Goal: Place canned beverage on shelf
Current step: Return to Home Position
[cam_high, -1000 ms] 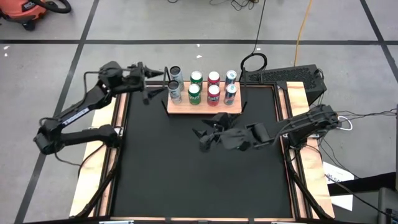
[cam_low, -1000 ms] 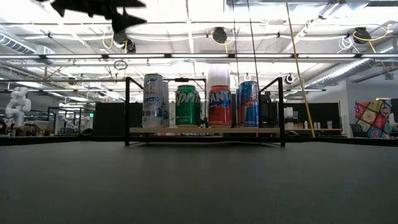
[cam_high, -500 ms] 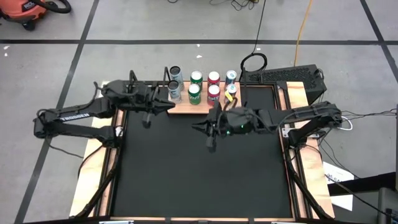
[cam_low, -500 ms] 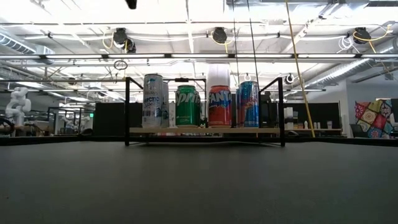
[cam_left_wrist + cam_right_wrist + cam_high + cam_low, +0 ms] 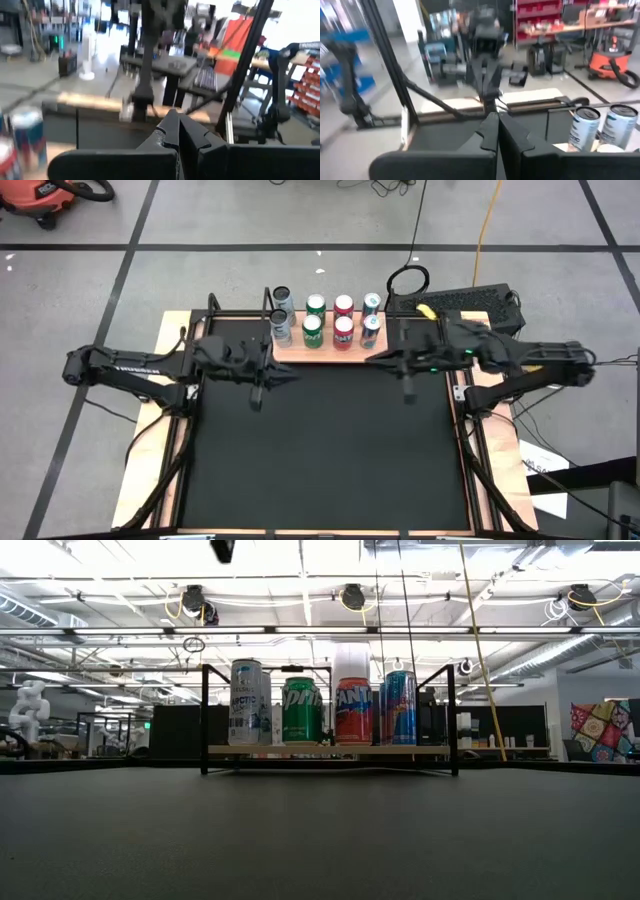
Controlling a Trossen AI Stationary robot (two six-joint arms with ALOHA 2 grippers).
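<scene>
- The shelf (image 5: 330, 352) is a flat light-wood board with thin black rod uprights at its ends. It stands at the far edge of the tabletop (image 5: 320, 460), about midway across.
- It carries eight upright cans, smooth metal cylinders set in four pairs, one behind the other. In order along the board these are the white cans (image 5: 281, 326), green cans (image 5: 312, 330), red cans (image 5: 343, 330) and blue cans (image 5: 370, 329).
- The left pincer (image 5: 282, 376) hovers over the tabletop just in front of the end with the white cans. Its fingers are pressed together and hold nothing.
- The right pincer (image 5: 372, 360) hovers near the front corner by the blue cans, its fingers likewise together and holding nothing.
- The tabletop is matte black and bordered by pale wood strips.
- The floor (image 5: 200, 220) around it is grey concrete crossed by dark lines. An orange vacuum (image 5: 40, 195) stands at the far left and a yellow cable (image 5: 490, 220) trails behind.
- In the low view, an open workshop with rows of bright ceiling lights lies beyond the shelf.
</scene>
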